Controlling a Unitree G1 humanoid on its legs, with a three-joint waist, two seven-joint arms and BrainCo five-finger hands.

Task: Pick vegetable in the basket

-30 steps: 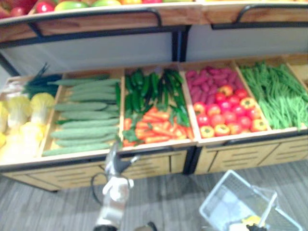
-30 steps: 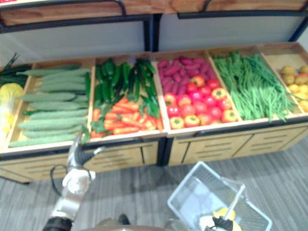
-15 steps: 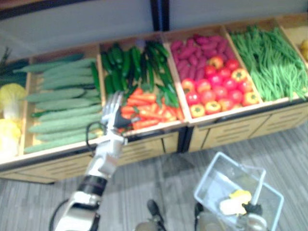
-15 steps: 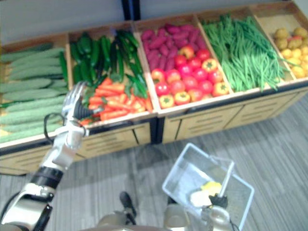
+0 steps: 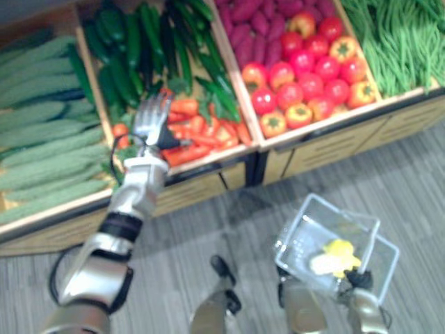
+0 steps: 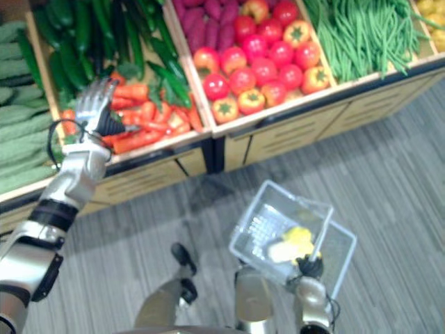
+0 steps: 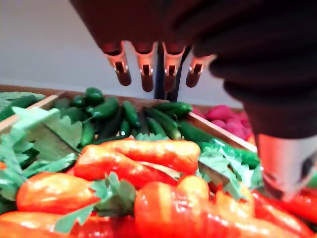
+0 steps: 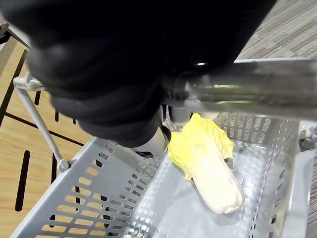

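The display stand, of pale wood with slotted drawer fronts, is cut off at its far side and both ends. The floor is grey with a fine striped texture. The bins hold long ridged cucumbers, thin green beans, round glossy tomatoes, purple sweet potatoes, dark green vegetables of uncertain kind, and carrots, smooth orange with leafy green tops.

The basket is pale perforated plastic, rectangular, held clear of the floor before the tomato bin. Its handle is a smooth metal-look bar. One cabbage, oblong, cream at the base with crinkled yellow leaves, lies inside on the bottom.

The left hand hangs over the carrots with fingers straight and spread, holding nothing and clear of the pile. The right hand is closed round the handle; its dark cover hides most of the fingers.
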